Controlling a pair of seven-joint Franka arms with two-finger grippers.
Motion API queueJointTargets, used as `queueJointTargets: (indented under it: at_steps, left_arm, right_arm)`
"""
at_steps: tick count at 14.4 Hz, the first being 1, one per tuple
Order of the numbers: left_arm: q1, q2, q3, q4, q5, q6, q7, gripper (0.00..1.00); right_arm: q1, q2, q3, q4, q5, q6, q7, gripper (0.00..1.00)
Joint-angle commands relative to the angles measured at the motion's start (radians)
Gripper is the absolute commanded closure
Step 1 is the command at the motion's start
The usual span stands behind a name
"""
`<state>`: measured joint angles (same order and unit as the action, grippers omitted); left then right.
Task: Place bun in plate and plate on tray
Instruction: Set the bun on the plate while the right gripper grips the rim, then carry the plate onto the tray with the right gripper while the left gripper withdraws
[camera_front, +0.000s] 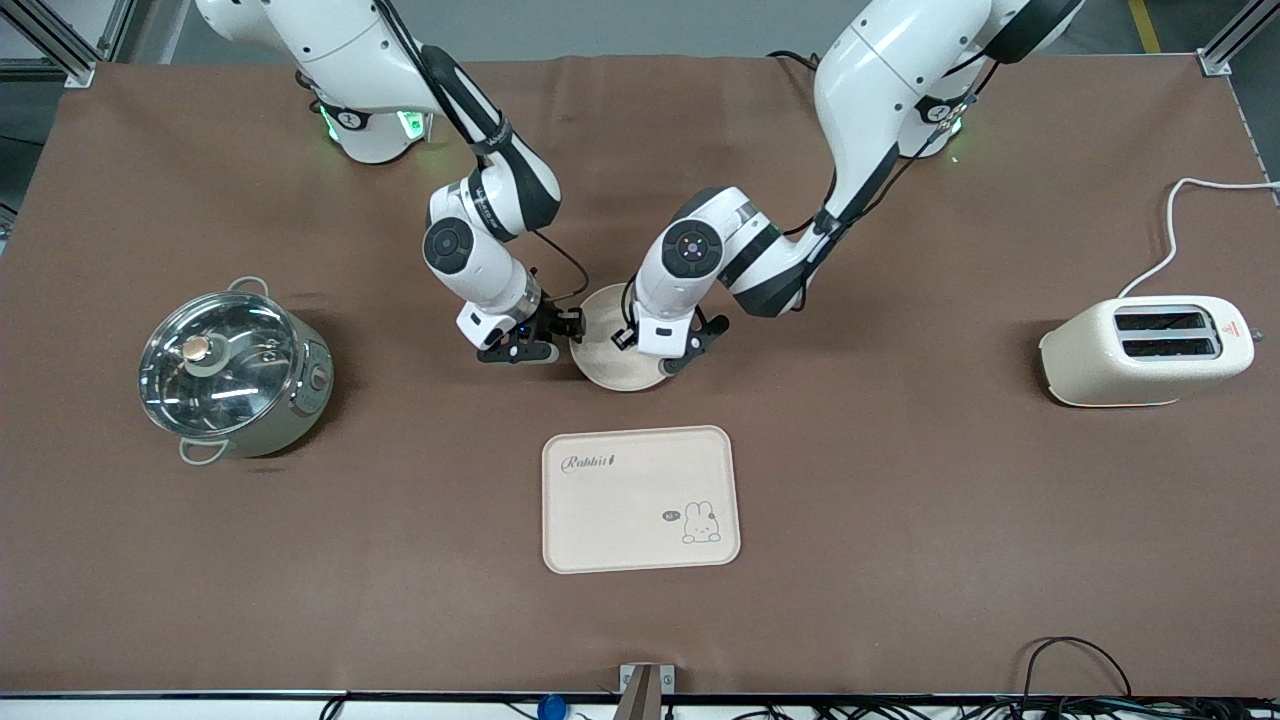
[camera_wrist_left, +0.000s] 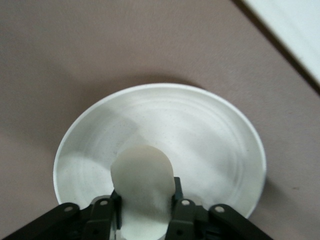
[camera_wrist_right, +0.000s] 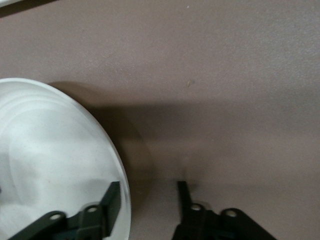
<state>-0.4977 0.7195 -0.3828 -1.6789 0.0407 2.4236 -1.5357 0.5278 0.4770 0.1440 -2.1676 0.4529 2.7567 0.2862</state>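
The round cream-white plate (camera_front: 604, 347) lies on the brown mat, farther from the front camera than the Rabbit tray (camera_front: 640, 498). My left gripper (camera_front: 672, 360) is over the plate's edge toward the left arm's end, shut on the pale bun (camera_wrist_left: 143, 182). It holds the bun just above the plate's floor (camera_wrist_left: 200, 135). The bun is hidden in the front view. My right gripper (camera_front: 558, 336) is open at the plate's edge toward the right arm's end. In the right wrist view it (camera_wrist_right: 147, 200) straddles the rim of the plate (camera_wrist_right: 50, 150), one finger inside, one outside.
A steel pot with a glass lid (camera_front: 230, 370) stands toward the right arm's end. A cream toaster (camera_front: 1150, 350) with a white cable stands toward the left arm's end. The tray holds nothing.
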Motion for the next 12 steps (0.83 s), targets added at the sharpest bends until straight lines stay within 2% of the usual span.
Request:
queueJointTargets:
  at_steps: [1, 2, 3, 6, 9, 12]
  left_arm:
    - [-0.007, 0.005, 0.016, 0.024, 0.019, -0.008, -0.024, 0.18]
    - [-0.005, -0.003, 0.016, 0.024, 0.021, -0.009, -0.035, 0.01]
    - [0.002, -0.014, 0.016, 0.024, 0.024, -0.017, -0.037, 0.00]
    - [0.022, -0.084, 0.041, 0.027, 0.037, -0.065, -0.035, 0.00]
    - [0.091, -0.236, 0.067, 0.057, 0.103, -0.268, 0.004, 0.00]
    - [0.195, -0.356, 0.067, 0.073, 0.142, -0.397, 0.257, 0.00]
  right_arm:
    - [0.015, 0.005, -0.006, 0.006, 0.027, 0.020, 0.004, 0.82]
    - [0.020, 0.006, -0.006, 0.006, 0.027, 0.029, 0.004, 0.93]
    - [0.027, 0.009, -0.006, 0.006, 0.027, 0.032, 0.004, 0.98]
    - [0.029, 0.022, -0.006, 0.006, 0.027, 0.053, 0.004, 1.00]
    - [0.015, 0.011, -0.004, 0.017, 0.027, 0.041, -0.001, 1.00]
    - [0.026, -0.009, -0.006, 0.087, 0.056, 0.040, 0.109, 1.00]
